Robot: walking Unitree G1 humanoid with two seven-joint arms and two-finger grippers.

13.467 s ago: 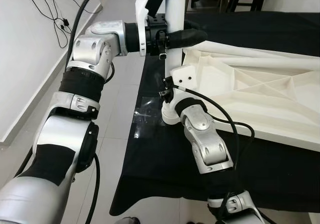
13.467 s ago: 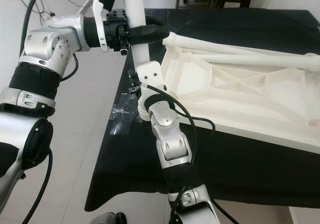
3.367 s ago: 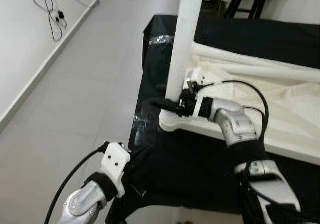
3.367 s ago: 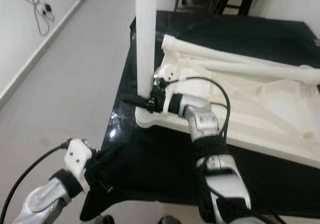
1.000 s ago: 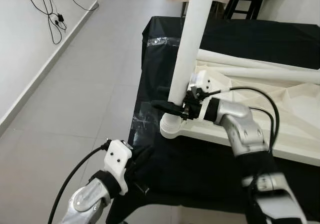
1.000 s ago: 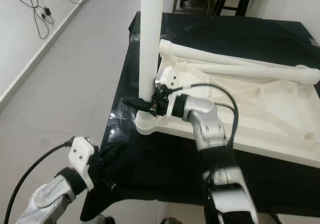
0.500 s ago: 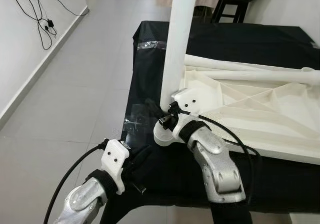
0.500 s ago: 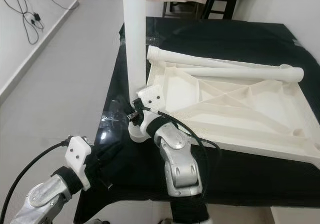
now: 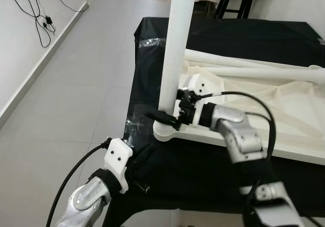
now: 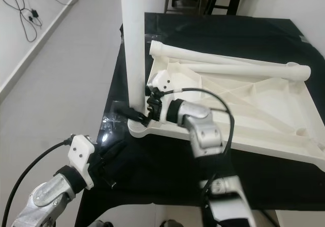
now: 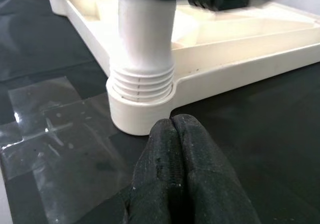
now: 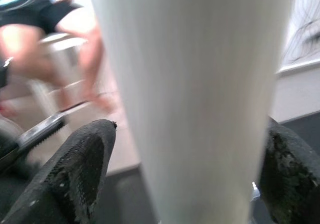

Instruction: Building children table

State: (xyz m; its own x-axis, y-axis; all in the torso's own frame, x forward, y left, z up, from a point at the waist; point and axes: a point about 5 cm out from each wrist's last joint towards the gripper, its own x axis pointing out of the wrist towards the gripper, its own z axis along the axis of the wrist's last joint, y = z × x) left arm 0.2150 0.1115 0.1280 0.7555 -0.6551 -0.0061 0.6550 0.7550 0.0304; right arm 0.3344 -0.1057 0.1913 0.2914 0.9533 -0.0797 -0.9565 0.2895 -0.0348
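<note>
1. The tabletop, white and flipped underside up, is lying on the black-draped work table; two loose legs are resting along its far edge.
2. The upright leg is standing in the tabletop's near-left corner socket. In my left wrist view its threaded collar is sitting down at the socket rim with a few thread ridges showing, so I'm judging it nearly seated but not fully home.
3. My right gripper is reaching across from the right, low on the leg just above the socket. Its fingers are straddling the leg on both sides, open, not gripping it.
4. My left gripper is idling low at the near-left table edge, fingertips pressed together, holding nothing, just near the socket.
5. Doing the step well:
   - keeping the leg vertical while turning; any lean risks cross-threading
   - gripping low, short twists, regrasping between turns
   - watching the thread ridges in the left wrist view; stopping when none are showing
   - watching for the tabletop sliding on the cloth; the left could brace the corner.
</note>
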